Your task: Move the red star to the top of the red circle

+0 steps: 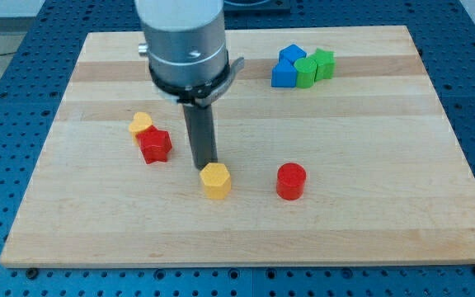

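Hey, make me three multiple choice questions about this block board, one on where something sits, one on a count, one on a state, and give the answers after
1. Where is the red star relative to the red circle?
A. the view's left
B. the view's right
C. on it

2. How many yellow blocks are there?
A. one
B. two
C. four

3. My tip is:
A. beside the yellow hexagon, at its top-left edge
B. pressing the red circle
C. among the blue blocks

Answers: 1 A, star lies far left of the circle. 2 B, yellow heart plus hexagon. 3 A, rod ends at the hexagon.
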### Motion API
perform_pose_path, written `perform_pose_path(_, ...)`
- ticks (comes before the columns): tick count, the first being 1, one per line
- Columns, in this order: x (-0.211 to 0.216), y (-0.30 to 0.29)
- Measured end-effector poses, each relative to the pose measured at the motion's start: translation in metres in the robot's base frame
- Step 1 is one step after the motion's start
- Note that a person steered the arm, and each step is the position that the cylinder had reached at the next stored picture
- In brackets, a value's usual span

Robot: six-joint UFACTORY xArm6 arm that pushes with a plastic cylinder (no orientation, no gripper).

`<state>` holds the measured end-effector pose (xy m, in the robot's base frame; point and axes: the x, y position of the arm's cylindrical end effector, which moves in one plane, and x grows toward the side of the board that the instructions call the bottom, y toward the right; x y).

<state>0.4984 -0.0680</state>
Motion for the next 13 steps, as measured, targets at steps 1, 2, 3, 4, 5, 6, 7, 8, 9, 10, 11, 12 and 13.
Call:
perform_pose_path(1, 0.006, -0.051)
perform_pose_path(2, 0.006, -0.107)
perform_pose_path(3, -0.016, -0.122)
perform_pose_path(4, -0.039, -0.084)
perform_pose_path(5, -0.050, -0.039)
perform_pose_path(6, -0.058, -0.004)
perform_pose_path(7, -0.057, 0.018)
perform_pose_path(8, -0.056, 0.036)
perform_pose_path(9, -0.050, 0.045)
perform_pose_path(10, -0.044, 0.045)
perform_pose_path(11, -0.038, 0.044)
perform_pose_path(12, -0.027, 0.048)
perform_pose_path(13, -0.024, 0.049)
